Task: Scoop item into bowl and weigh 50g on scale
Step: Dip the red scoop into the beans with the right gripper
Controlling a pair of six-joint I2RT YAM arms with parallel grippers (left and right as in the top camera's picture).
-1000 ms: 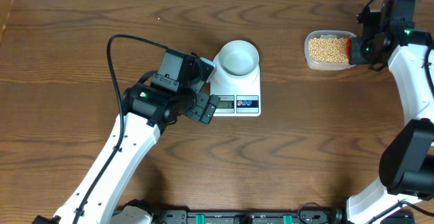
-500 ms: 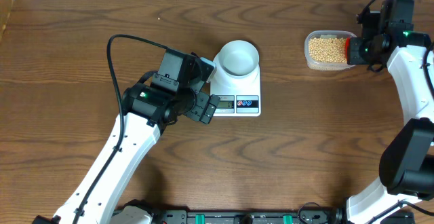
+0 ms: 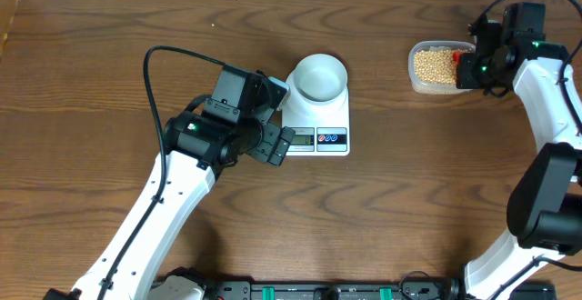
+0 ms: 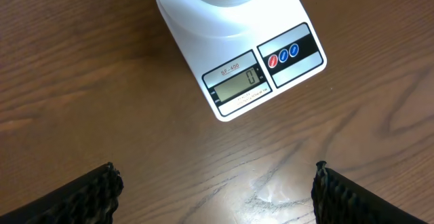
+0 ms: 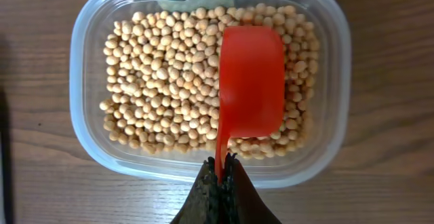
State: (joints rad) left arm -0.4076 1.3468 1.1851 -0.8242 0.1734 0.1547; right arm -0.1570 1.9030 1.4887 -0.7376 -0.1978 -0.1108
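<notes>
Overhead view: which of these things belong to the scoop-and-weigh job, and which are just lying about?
In the job:
beans; clear tub holding them; red scoop, gripped by the shut right tool; white bowl; scale under the bowl.

Just there:
left tool, open and holding nothing; black cable on the left arm; wooden table.

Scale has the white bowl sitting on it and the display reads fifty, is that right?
Not quite. The scale does have the bowl on it, but the display reads 0, not fifty. The left wrist view shows it.
</notes>
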